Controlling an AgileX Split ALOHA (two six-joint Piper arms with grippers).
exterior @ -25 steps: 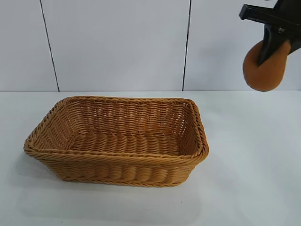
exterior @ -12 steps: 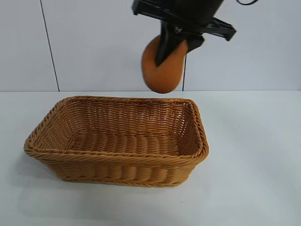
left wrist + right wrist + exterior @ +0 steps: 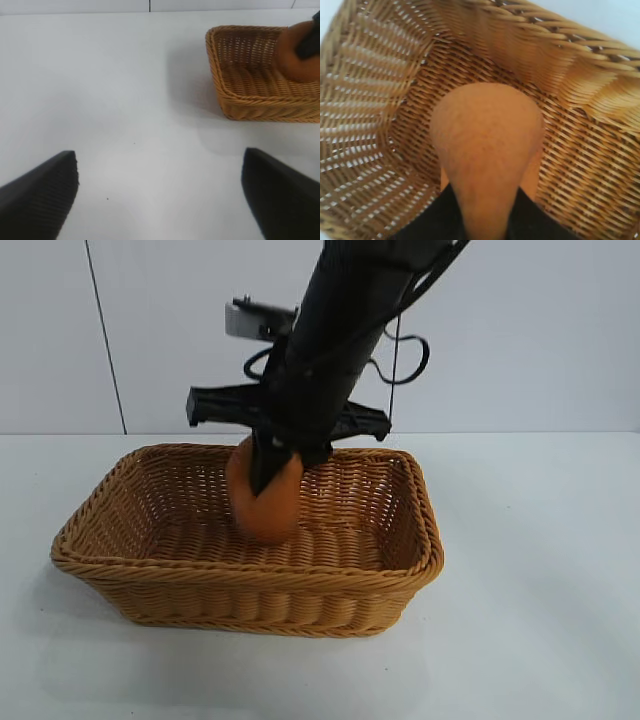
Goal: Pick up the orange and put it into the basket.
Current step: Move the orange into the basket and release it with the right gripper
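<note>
The orange (image 3: 270, 508), dull brownish-orange, hangs inside the basket (image 3: 250, 576), its lower end below the braided rim. Whether it touches the woven floor does not show. My right gripper (image 3: 268, 472) reaches down from above and is shut on the orange's upper part. In the right wrist view the orange (image 3: 487, 135) sits between the black fingers (image 3: 432, 220), with the basket's wall (image 3: 365, 115) all around. My left gripper (image 3: 160, 192) is open over bare table, off to one side of the basket (image 3: 250, 102), with nothing between its fingers. From there the orange (image 3: 292, 55) shows at the picture's edge.
The basket stands on a white table (image 3: 540, 570) in front of a pale panelled wall (image 3: 200, 330). The right arm's dark body and cables (image 3: 350, 330) rise above the basket's middle.
My right arm has swung from the upper right leftward and down, carrying the orange from high in the air into the basket. The left gripper has stayed put.
</note>
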